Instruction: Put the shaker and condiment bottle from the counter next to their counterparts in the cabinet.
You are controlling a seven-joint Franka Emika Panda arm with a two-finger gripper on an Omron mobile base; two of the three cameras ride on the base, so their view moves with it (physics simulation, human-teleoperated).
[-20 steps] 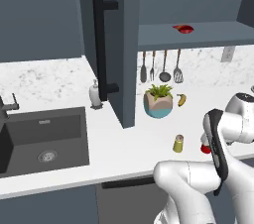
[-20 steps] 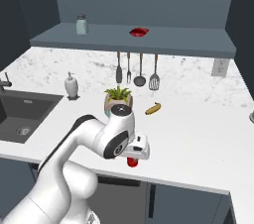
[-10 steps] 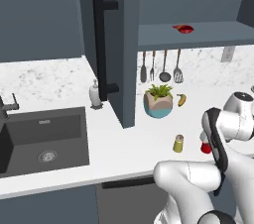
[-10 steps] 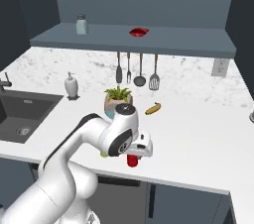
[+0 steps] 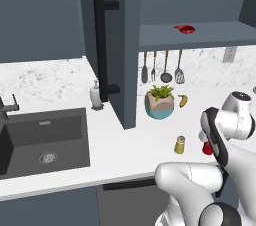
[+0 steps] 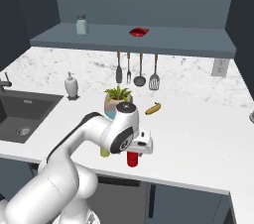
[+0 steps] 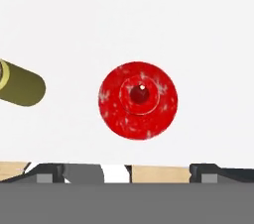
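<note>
My jaws stand spread wide, gripping nothing. In the hand view I look straight down on the condiment bottle [image 7: 138, 100]: a red disc with its nozzle tip at the centre, sitting a little above the middle of the view. The shaker [image 7: 20, 83] pokes in at nine o'clock, well apart from the bottle.

In the right base view my gripper [image 6: 139, 144] hangs directly over the bottle [image 6: 132, 158], which stands upright on the counter [image 6: 198, 134] near its front edge, the shaker [image 6: 104, 151] just beside it at nine o'clock, half hidden by my arm. Compared with a second ago my hand has shifted only slightly and still sits above the bottle (the bottle and shaker themselves have not moved).

In the left base view the shaker [image 5: 180, 144] stands at six o'clock from a potted plant [image 5: 160, 102], with a banana [image 5: 183, 100] at three o'clock of the plant. The cabinet [image 5: 107, 45] door stands open; on its shelf lie a flat red object [image 6: 139, 31] and a pale jar [image 6: 82, 24].
</note>
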